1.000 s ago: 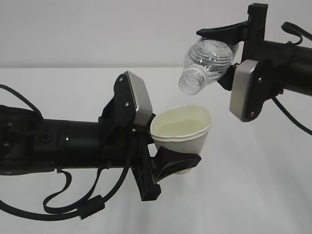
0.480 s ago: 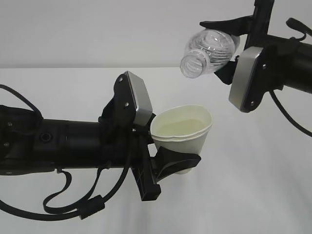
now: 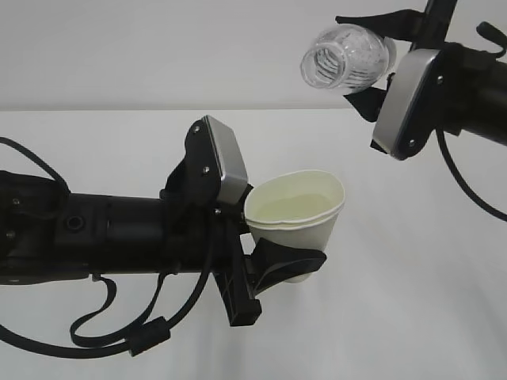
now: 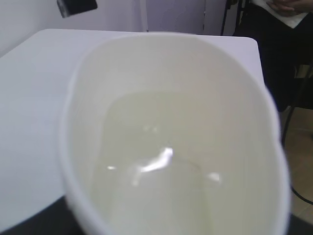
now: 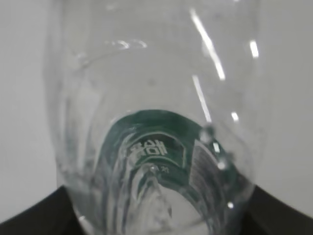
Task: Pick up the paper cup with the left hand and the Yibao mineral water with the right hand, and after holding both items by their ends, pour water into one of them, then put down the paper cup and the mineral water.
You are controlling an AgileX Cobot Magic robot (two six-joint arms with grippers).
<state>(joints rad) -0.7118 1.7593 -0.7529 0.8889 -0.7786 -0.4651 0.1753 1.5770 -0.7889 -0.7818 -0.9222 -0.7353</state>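
Both held: paper cup well below bottle.

Lab: bare white table

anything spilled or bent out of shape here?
No spill visible. The cup is squeezed: its rim is pinched into an oval in the left gripper, with water inside. The uncapped bottle lies roughly level in the right gripper, up and right of the cup.
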